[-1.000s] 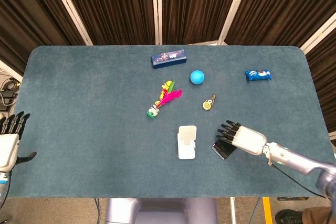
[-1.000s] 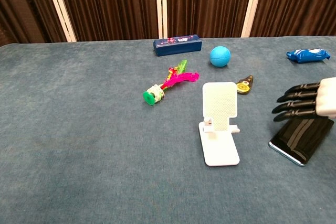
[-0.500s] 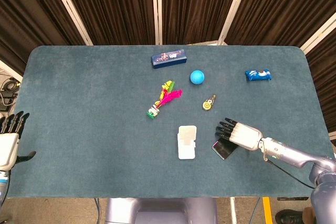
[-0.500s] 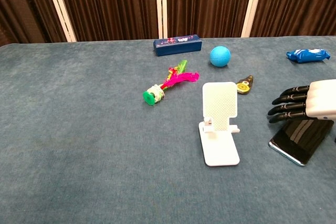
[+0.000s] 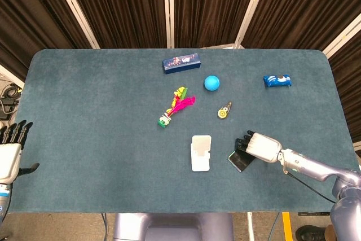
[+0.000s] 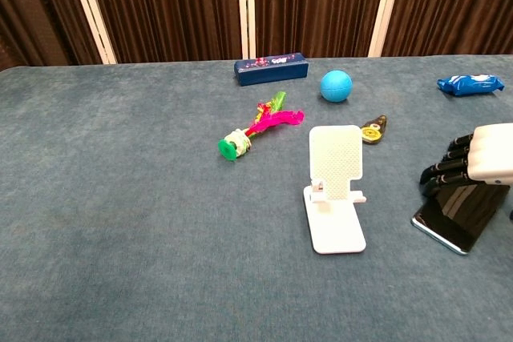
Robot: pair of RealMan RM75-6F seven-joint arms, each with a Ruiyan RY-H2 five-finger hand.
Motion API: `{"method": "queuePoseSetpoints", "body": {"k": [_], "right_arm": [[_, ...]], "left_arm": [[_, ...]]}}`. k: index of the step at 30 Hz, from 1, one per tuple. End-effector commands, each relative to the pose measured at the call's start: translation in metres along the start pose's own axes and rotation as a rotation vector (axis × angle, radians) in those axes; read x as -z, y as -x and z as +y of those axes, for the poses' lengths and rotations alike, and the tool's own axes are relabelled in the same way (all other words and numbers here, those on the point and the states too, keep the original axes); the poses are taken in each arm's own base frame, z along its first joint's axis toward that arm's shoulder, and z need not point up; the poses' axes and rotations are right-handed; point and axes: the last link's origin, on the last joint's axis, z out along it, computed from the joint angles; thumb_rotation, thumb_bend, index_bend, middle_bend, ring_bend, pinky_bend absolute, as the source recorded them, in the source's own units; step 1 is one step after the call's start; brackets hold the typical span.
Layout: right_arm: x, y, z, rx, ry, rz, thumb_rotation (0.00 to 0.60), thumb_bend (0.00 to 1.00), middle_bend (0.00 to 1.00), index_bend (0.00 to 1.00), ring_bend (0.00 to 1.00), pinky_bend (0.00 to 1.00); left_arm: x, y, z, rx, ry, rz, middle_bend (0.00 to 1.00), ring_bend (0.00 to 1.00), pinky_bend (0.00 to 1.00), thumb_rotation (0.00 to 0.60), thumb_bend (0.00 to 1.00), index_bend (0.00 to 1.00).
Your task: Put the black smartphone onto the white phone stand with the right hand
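The right hand [image 5: 260, 145] sits over the far end of the black smartphone [image 5: 241, 161], fingers [image 6: 446, 170] curled downward toward the phone's top edge. Whether they actually grip it, I cannot tell (the chest view shows the dark fingertips right at the phone's edge, but contact is unclear). The phone lies flat on the blue-green table [image 5: 84, 100], just to the right of the white phone stand [image 5: 201, 152] and apart from it. The stand is upright with its back plate raised, its cradle bare.

Working out from the stand: beyond it and slightly right lies a small yellow-and-black tape dispenser [image 5: 224, 110]. Further back is the blue ball [image 5: 211, 83]. To the stand's far left side lies a pink and green feathered shuttlecock [image 5: 176, 106], on its side. At the far edge, behind the stand, rests a dark blue box [image 5: 181, 62]. Well off to the right of the stand, near the back, is a blue snack packet [image 5: 277, 80].

The left hand [image 5: 10, 153] hangs off the table's near left corner, well away from the stand, fingers straight and spread, holding nothing.
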Motion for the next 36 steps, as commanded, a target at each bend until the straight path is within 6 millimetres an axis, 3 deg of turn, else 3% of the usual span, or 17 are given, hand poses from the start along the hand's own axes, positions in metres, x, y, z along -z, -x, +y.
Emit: {"method": "queuePoseSetpoints", "body": {"k": [1, 18, 28, 32, 36], "right_arm": [[0.005, 0.000, -0.001, -0.013, 0.000, 0.020, 0.600, 0.50, 0.52, 0.53, 0.42, 0.45], [0.035, -0.018, 0.012, 0.079, 0.050, 0.160, 0.600, 0.52, 0.53, 0.55, 0.44, 0.47], [0.056, -0.083, 0.031, 0.306, 0.095, 0.425, 0.600, 0.52, 0.53, 0.55, 0.44, 0.47], [0.053, -0.114, 0.030, 0.469, 0.104, 0.506, 0.600, 0.52, 0.53, 0.55, 0.44, 0.47], [0.044, -0.130, 0.023, 0.604, 0.106, 0.515, 0.600, 0.52, 0.53, 0.55, 0.44, 0.47]], "left_arm": [[0.000, 0.000, 0.000, 0.001, 0.000, 0.000, 0.00, 0.00, 0.00, 0.600, 0.00, 0.00], [0.003, -0.002, 0.002, 0.012, 0.016, 0.004, 0.00, 0.00, 0.00, 0.600, 0.00, 0.00], [0.004, -0.005, 0.001, 0.028, 0.022, 0.001, 0.00, 0.00, 0.00, 0.600, 0.00, 0.00], [0.004, -0.006, 0.000, 0.036, 0.021, 0.005, 0.00, 0.00, 0.00, 0.600, 0.00, 0.00], [0.005, -0.007, 0.000, 0.039, 0.021, 0.004, 0.00, 0.00, 0.00, 0.600, 0.00, 0.00]]}}
